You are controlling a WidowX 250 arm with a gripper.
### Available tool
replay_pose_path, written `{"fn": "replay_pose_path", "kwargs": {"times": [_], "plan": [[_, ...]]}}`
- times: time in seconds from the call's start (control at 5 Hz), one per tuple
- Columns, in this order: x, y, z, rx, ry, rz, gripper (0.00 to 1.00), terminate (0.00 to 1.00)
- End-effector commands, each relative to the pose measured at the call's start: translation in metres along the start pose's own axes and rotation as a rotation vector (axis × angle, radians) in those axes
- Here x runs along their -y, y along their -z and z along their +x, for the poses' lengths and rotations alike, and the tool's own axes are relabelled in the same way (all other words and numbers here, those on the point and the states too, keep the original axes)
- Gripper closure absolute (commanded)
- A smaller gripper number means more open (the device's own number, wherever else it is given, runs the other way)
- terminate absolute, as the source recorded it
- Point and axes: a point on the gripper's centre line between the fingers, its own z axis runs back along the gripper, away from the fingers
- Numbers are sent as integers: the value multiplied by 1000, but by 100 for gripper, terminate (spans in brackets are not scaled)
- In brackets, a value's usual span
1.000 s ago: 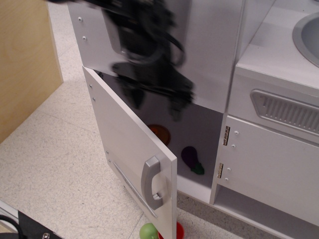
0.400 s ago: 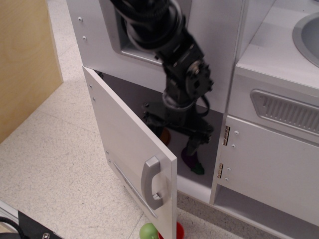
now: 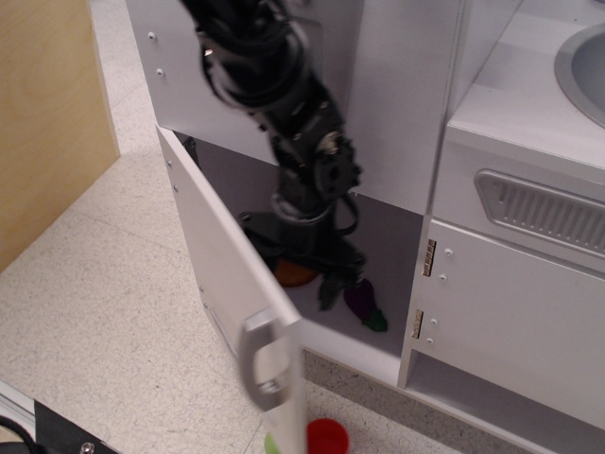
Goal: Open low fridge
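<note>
The low fridge door [image 3: 216, 248] is a flat white panel hinged on its left side and swung far out toward me. Its curved grey handle [image 3: 258, 363] is at the door's lower free edge. The white compartment [image 3: 397, 248] behind it stands open. My black gripper [image 3: 298, 263] hangs inside the opening, just behind the door's inner face, with its fingers pointing down and spread, holding nothing. One finger [image 3: 327, 289] shows clearly; the other is partly hidden by the door.
An orange toy [image 3: 295, 274] and a purple eggplant [image 3: 362, 301] lie in the compartment. A red object [image 3: 326, 437] lies on the floor below the door. A white cabinet door with brass hinges [image 3: 510, 322] is at the right, a wooden panel [image 3: 47, 113] at the left.
The arm dropped into the fridge opening and moved left against the inner face of the door. The door swung further open, and its handle moved left and down.
</note>
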Motion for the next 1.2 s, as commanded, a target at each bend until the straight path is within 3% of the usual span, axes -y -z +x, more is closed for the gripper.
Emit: {"fn": "replay_pose_path", "kwargs": {"times": [0.0, 0.6, 1.0], "plan": [[-44, -4, -23, 20, 44, 17, 0, 0], [-110, 6, -48, 69, 112, 119, 0, 0], [-110, 6, -48, 69, 112, 119, 0, 0]]}}
